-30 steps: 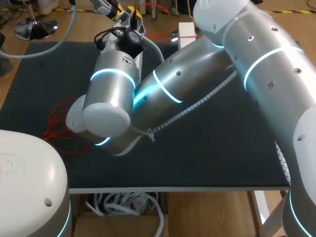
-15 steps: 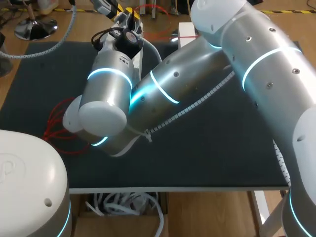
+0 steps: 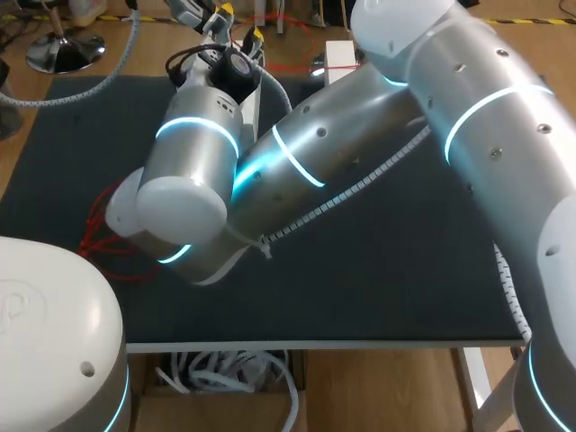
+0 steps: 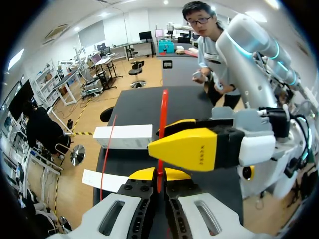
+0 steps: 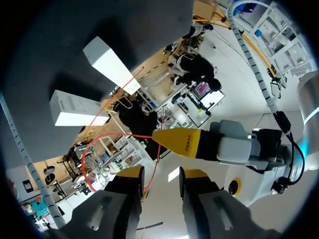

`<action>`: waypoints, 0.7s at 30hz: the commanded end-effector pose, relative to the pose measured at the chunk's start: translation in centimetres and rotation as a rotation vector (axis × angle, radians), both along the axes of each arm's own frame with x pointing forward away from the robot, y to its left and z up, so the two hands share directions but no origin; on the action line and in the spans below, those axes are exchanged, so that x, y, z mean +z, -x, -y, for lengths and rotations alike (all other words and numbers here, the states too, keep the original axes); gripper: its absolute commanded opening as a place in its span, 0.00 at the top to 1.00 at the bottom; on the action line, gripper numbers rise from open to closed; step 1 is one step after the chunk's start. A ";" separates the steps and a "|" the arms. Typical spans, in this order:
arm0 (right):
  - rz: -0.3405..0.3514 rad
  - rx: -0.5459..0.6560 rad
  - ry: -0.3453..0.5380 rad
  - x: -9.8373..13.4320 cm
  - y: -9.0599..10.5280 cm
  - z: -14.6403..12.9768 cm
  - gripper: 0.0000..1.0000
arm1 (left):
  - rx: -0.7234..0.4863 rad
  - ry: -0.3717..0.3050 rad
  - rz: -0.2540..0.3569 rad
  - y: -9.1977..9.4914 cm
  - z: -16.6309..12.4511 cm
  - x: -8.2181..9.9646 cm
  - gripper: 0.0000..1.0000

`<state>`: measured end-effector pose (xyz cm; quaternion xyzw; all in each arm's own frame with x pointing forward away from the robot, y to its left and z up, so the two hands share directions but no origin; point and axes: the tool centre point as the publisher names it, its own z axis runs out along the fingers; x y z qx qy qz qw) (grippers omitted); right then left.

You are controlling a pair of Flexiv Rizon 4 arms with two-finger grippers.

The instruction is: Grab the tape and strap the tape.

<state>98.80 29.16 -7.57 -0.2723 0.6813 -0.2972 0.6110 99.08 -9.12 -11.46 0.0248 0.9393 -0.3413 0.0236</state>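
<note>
The tape is a thin red strap [image 4: 163, 117]. It curves loosely from between the yellow tips of my left gripper [image 4: 159, 174], which is shut on it. More of the strap lies in loose loops [image 3: 101, 220] on the dark mat at the left. My right arm crosses the table to the far left, and its gripper [image 3: 239, 27] meets the left gripper [image 3: 193, 12] there. In the right wrist view, the right gripper [image 5: 154, 177] stands open with the strap [image 5: 151, 169] running through the gap. One yellow finger [image 5: 177, 142] of the left gripper lies just ahead of it.
A white box [image 3: 340, 57] stands at the mat's far edge, and a second white box [image 5: 75, 109] shows beside it in the right wrist view. My right arm's bulk covers the mat's [image 3: 387, 270] middle. A white cable chain [image 3: 511, 292] hangs at the right edge.
The right gripper's fingers, shut a second ago, have parted. The right arm's wrist has shifted slightly left and toward the far edge. The left gripper keeps its hold.
</note>
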 end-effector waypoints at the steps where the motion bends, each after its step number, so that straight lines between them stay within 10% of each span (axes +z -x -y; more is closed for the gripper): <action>1: -0.029 0.011 -0.007 1.1 1.0 0.8 0.73 | -0.001 -0.004 -0.002 -0.1 0.0 0.1 1.00; 12: -0.060 0.001 -0.025 2.8 3.6 3.5 0.53 | -0.001 -0.004 -0.002 -0.1 0.0 0.1 1.00; 17: -0.064 -0.022 -0.031 4.0 4.5 5.4 0.04 | -0.001 -0.004 -0.002 -0.1 0.0 0.1 1.00; 21: -0.064 -0.059 -0.030 4.7 4.7 7.2 0.00 | -0.001 -0.004 -0.002 -0.1 0.0 0.1 1.00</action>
